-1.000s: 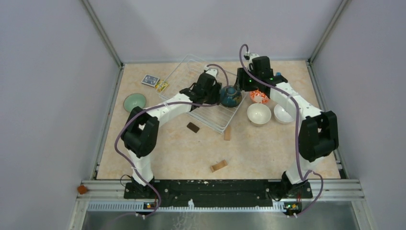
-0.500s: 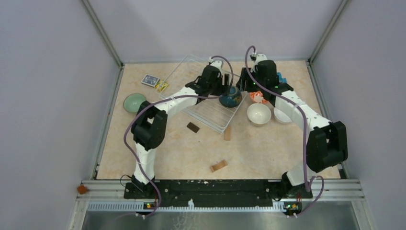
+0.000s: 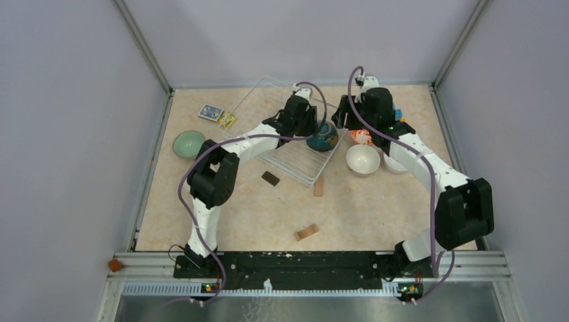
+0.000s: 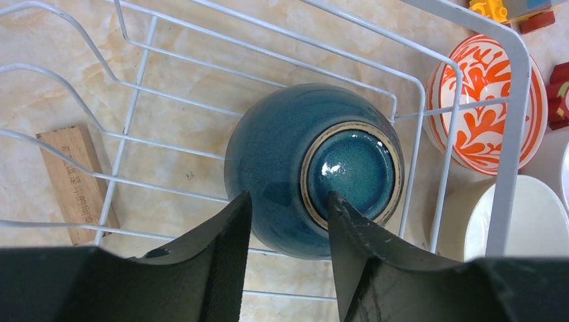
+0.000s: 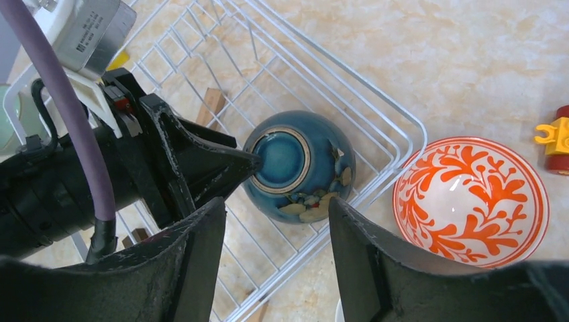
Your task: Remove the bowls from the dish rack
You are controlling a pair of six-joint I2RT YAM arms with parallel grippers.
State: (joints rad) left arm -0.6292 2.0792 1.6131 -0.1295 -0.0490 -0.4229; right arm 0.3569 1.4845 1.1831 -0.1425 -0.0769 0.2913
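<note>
Top external view: the dish rack (image 3: 295, 161) stands at an angle on the worktop (image 3: 376, 215), and the dark teal bowl (image 3: 323, 136) lies in its right corner. The left arm (image 3: 241, 143) and the right arm (image 3: 419, 151) both extend to this corner from opposite sides. Outside the rack, just to its right, are the orange-patterned bowl (image 3: 362, 137), a white bowl (image 3: 363, 159) and a second white bowl (image 3: 393, 163), which is partly hidden by the right arm. The pale green bowl (image 3: 188, 143) sits well apart at the left.

Left wrist view: the teal bowl shows its foot ring to the camera and lies against the corner wires. The left pincer (image 4: 288, 201) is spread, with one fingertip over the bowl's outer wall and the other over the edge of the foot ring. Whether they press on it, I cannot tell. A wooden block (image 4: 74, 178) lies on the worktop under the wires.

Right wrist view: the right pincer (image 5: 275, 201) is spread and holds nothing. The teal bowl appears between its fingers, lower down and apart from them. The rack's rim wire runs between the teal bowl and the patterned bowl.
</note>
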